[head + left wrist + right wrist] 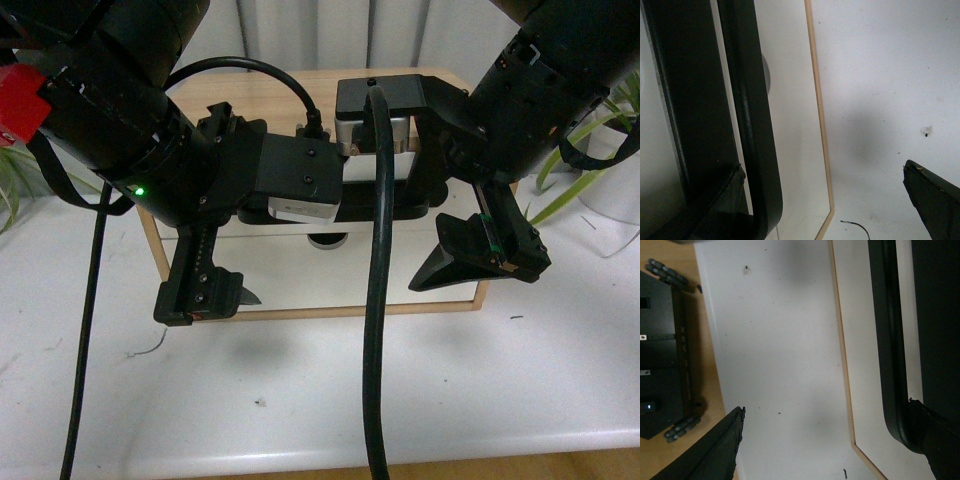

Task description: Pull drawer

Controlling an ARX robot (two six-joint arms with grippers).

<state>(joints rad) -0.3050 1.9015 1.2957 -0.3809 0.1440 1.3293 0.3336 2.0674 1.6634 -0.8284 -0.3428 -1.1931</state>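
The drawer [300, 272] has a white front in a light wooden frame, with a half-round notch [327, 240] in its top edge. Its long black bar handle [395, 211] is mostly hidden behind my arms. My left gripper [220, 298] hangs open at the front's left end, my right gripper [482, 268] open at its right end. In the left wrist view the handle [756, 150] runs just beside one finger [715, 210] of the left gripper [825, 200], the other finger [935, 200] over the table. The right gripper [825, 445] likewise has one finger [940, 445] against the handle's end [890, 350].
The cabinet stands on a white table [320, 390]. A thick black cable [378, 300] hangs down the middle in front of the drawer. Green plants [20, 190] flank the cabinet, with a white pot [615, 185] at the right. A black device [660, 340] lies beyond the table edge.
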